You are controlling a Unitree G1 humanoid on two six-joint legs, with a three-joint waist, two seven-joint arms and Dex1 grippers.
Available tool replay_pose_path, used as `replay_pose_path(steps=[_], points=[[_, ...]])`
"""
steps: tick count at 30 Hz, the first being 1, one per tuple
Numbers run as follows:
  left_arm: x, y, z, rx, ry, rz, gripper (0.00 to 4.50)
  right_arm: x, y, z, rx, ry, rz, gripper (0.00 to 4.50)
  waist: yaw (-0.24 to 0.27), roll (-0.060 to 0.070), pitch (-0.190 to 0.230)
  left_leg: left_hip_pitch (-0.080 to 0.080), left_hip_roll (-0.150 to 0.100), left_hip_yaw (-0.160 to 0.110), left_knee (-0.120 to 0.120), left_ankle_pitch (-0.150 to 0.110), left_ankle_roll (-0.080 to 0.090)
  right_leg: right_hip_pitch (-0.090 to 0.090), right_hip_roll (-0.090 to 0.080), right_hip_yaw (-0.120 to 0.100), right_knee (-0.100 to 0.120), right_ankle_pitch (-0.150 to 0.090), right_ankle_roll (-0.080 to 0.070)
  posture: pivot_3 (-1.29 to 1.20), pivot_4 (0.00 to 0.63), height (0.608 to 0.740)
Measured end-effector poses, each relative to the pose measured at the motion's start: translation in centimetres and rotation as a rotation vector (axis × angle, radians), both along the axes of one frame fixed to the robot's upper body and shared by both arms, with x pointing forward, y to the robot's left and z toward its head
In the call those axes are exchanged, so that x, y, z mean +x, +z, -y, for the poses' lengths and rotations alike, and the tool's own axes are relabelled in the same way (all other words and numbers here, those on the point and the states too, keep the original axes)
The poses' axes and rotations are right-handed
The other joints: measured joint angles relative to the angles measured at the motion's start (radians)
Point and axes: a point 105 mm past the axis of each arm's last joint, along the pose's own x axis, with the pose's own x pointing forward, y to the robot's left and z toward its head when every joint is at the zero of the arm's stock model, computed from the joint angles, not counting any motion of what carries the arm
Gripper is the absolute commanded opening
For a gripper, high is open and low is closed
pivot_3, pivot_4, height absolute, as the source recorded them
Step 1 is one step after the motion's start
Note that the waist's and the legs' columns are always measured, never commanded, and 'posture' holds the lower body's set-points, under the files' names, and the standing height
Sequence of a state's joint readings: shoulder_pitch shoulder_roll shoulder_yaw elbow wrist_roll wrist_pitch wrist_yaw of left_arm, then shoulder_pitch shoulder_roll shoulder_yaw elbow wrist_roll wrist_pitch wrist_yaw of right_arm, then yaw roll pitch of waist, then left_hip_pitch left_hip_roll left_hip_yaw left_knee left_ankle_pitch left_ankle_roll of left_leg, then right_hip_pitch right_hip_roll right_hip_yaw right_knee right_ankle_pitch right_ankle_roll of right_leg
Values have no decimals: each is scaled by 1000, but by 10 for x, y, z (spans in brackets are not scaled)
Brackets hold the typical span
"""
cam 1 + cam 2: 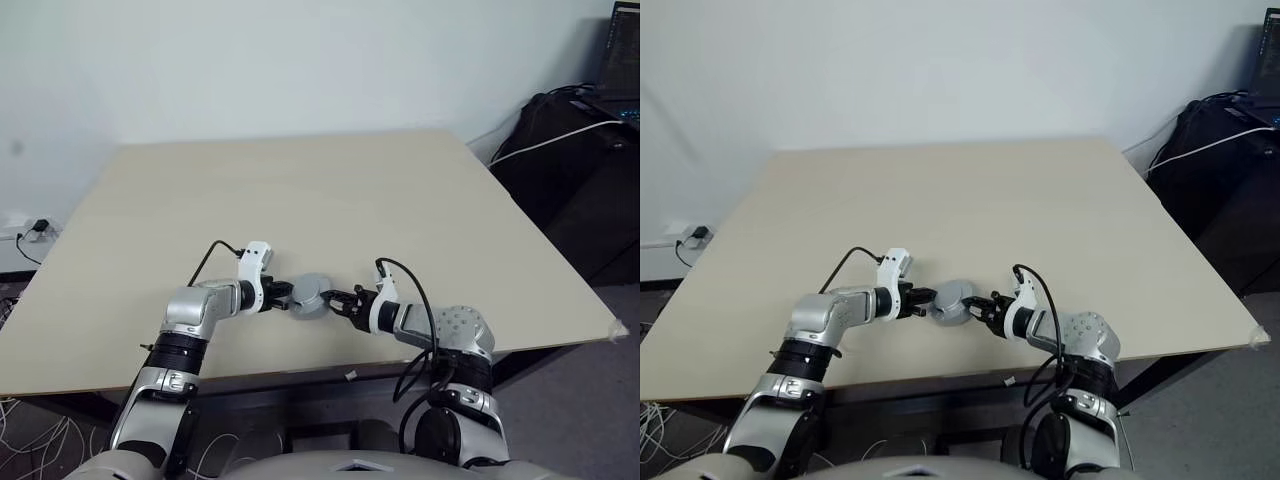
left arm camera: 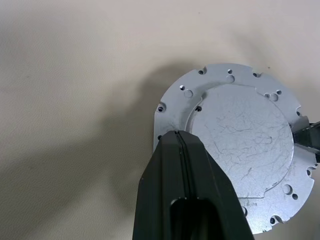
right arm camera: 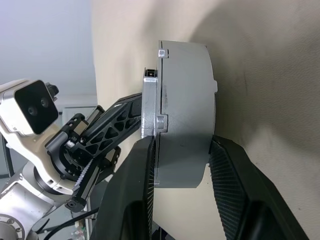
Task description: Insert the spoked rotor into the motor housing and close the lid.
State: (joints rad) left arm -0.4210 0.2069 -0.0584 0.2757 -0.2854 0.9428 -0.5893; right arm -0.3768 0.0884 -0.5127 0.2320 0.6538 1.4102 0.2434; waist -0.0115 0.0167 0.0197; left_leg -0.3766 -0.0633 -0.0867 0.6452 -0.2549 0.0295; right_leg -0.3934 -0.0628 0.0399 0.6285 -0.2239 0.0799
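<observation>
A round, silver-grey metal motor assembly with a flat plate face ringed by small holes (image 2: pixel 235 145) is seen held above the pale beige table (image 1: pixel 330 190), between the two grippers. Which named part of the task it is cannot be told; it is seen from outside as one closed unit, a thin flange on a thicker drum.

The left gripper (image 1: pixel 283 295) is observed with its jaws fully closed, with nothing between them, their tips against the flat face of the assembly. In the left wrist view the closed black fingers (image 2: pixel 187 190) overlap the plate's rim.

The right gripper (image 3: pixel 182 165) is seen with its jaws partly open, one on either side of the drum's thickness; the near finger (image 3: pixel 131 195) lies against the flange side. Firm contact at the far finger cannot be told.
</observation>
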Motion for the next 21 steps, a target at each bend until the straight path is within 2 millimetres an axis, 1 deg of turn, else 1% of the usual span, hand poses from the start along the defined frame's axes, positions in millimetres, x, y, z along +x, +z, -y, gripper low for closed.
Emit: replay_pose_path(steps=[12, 17, 18, 19, 21], points=[[-2, -1, 0, -16, 13, 5, 0, -2, -1, 0, -7, 0, -14, 1286, 0, 2, -1, 0, 0, 0, 0, 0, 0, 0, 0, 0, 0, 0, 0, 0, 0, 740], [-10, 0, -2, -81, 85, 27, 0, -4, -2, 2, -4, -11, -13, 1286, -1, 1, -1, -1, 0, 1, -1, 0, 1, -2, 0, 1, 0, 0, 0, 0, 0, 740], [-11, 2, -3, -100, 103, 36, 0, -3, -2, 3, -6, -13, -11, 1286, -1, 1, -1, -2, 0, 1, -1, 0, 1, -3, -1, 1, 0, 0, 0, 0, 0, 740], [-12, 10, -1, -145, 114, 59, 0, -3, -2, 3, -6, -14, -11, 1286, -1, 1, 0, -2, 0, 1, -1, -1, 0, -3, -1, 1, 0, 0, 0, 0, 0, 740], [-11, 29, 8, -225, 113, 120, 0, -3, -2, 3, -6, -14, -10, 1286, -1, 1, 0, -2, 0, 1, 0, -2, -1, -3, -1, 1, 0, 0, 0, 0, 0, 740]])
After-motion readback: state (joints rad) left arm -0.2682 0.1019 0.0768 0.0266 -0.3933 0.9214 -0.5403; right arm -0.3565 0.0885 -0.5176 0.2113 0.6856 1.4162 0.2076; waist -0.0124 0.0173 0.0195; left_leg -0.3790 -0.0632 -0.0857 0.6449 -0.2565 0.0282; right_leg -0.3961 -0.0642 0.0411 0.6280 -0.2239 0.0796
